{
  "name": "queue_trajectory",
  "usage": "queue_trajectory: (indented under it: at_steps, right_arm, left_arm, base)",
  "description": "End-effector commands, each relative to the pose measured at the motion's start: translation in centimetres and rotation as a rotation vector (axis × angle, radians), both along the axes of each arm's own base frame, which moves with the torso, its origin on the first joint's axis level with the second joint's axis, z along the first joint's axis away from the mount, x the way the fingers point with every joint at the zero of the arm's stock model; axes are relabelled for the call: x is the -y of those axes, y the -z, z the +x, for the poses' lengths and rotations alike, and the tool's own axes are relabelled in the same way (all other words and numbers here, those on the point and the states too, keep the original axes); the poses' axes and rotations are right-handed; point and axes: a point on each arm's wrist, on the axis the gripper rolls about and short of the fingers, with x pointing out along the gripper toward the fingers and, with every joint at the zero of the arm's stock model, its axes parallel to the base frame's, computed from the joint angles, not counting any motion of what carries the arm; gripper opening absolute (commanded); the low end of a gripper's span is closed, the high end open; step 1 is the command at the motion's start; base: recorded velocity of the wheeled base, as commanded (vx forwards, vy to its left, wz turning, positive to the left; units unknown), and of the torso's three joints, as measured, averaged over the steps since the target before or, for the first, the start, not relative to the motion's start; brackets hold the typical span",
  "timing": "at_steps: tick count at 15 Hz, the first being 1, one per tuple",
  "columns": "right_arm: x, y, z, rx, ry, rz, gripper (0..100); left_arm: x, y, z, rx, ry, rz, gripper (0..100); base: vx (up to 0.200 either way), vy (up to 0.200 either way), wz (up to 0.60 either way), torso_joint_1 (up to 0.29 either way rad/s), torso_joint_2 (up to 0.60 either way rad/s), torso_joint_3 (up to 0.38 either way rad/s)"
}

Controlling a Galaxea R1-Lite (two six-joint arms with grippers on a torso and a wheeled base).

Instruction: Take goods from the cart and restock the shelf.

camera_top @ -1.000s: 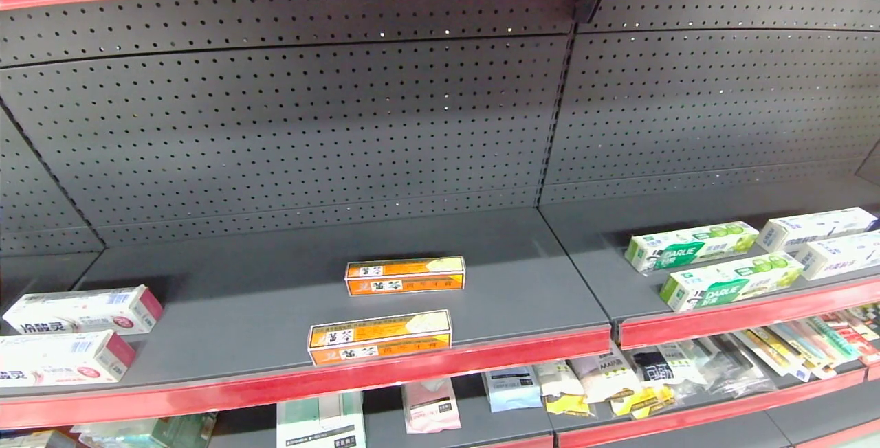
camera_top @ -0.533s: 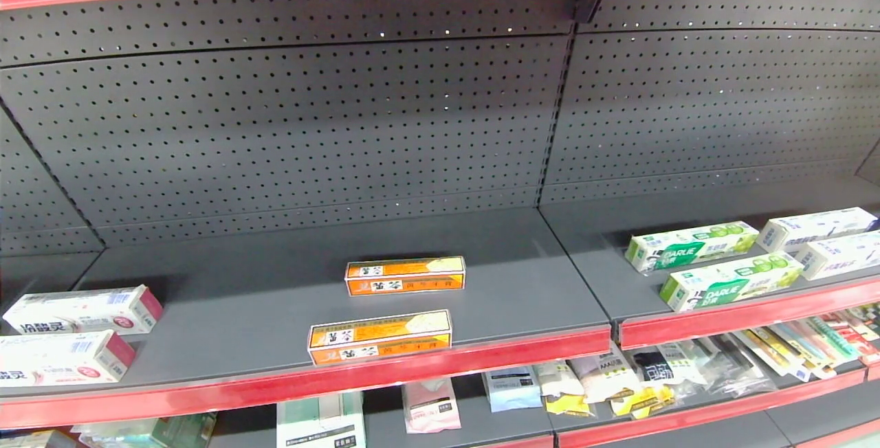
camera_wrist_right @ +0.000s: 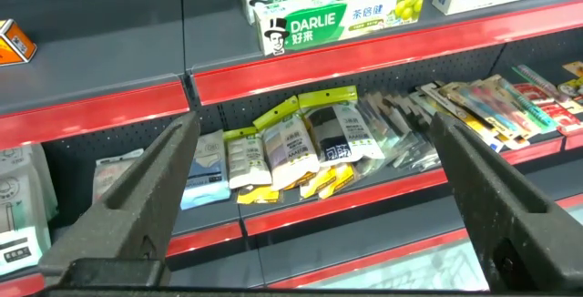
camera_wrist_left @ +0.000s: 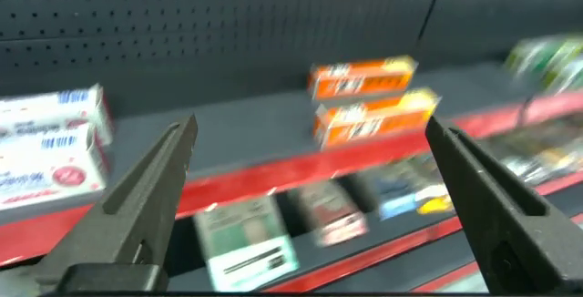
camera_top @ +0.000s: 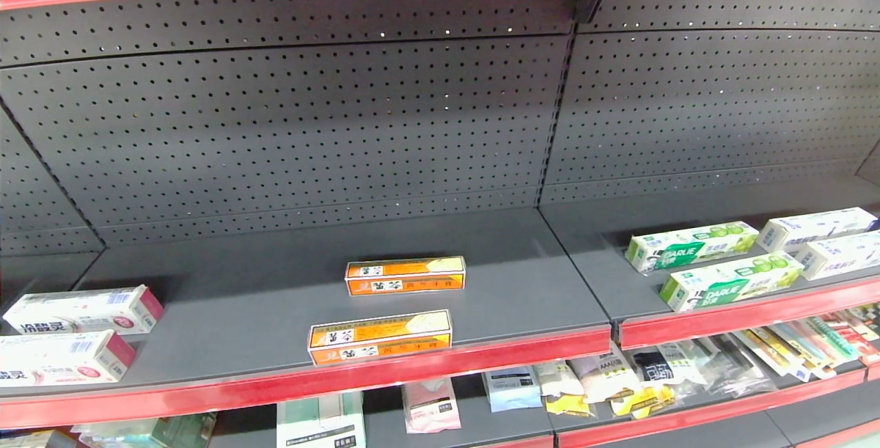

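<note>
Black pincers hang nearest, both spread wide and empty: the left gripper [camera_wrist_left: 310,126] before the orange boxes [camera_wrist_left: 375,117], the right gripper [camera_wrist_right: 311,119] before the lower tier's packets [camera_wrist_right: 301,142]. Two orange boxes lie flat on the grey shelf [camera_top: 522,276], one just behind its red lip [camera_top: 481,359], one farther back and apart, so restocking seems barely begun and more goods must come from the cart. White-and-red boxes [camera_top: 82,310] lie left, green boxes [camera_top: 691,245] right; behind stands dark perforated backing [camera_top: 309,125].
</note>
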Motion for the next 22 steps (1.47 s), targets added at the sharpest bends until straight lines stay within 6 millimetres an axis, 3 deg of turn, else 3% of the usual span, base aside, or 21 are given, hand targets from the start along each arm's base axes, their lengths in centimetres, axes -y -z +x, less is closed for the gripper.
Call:
queue_trajectory:
  at_steps: [1, 4, 9, 11, 14, 18, 22]
  right_arm:
    - [0.0, 0.0, 0.0, -0.002, 0.000, 0.000, 100]
    - [0.0, 0.0, 0.0, -0.002, 0.000, 0.000, 100]
    - [0.0, 0.0, 0.0, -0.002, 0.000, 0.000, 100]
    - [0.0, 0.0, 0.0, -0.002, 0.000, 0.000, 100]
    - [0.0, 0.0, 0.0, -0.002, 0.000, 0.000, 100]
    - [0.0, 0.0, 0.0, -0.002, 0.000, 0.000, 100]
    - [0.0, 0.0, 0.0, -0.004, 0.000, 0.000, 100]
  left_arm:
    - [1.0, -7.4, 3.0, -0.124, -0.001, -0.104, 100]
    - [1.3, -6.3, 5.6, -0.343, -0.214, -0.018, 100]
    - [1.1, -4.9, 10.8, -0.627, -0.398, 0.152, 100]
    - [1.0, -4.7, 12.1, -0.680, -0.389, 0.223, 100]
    - [1.7, -2.8, 15.4, -0.808, -0.332, 0.282, 100]
    - [3.3, -1.7, 18.0, -0.824, -0.203, 0.296, 100]
    - [4.3, -0.5, 21.3, -0.830, -0.187, 0.305, 100]
  base:
    - [0.000, 0.000, 0.00, 0.000, 0.00, 0.000]
    - [0.000, 0.000, 0.00, 0.000, 0.00, 0.000]
    - [0.000, 0.000, 0.00, 0.000, 0.00, 0.000]
    - [0.000, 0.000, 0.00, 0.000, 0.00, 0.000]
    - [0.000, 0.000, 0.00, 0.000, 0.00, 0.000]
    - [0.000, 0.000, 0.00, 0.000, 0.00, 0.000]
    - [0.000, 0.000, 0.00, 0.000, 0.00, 0.000]
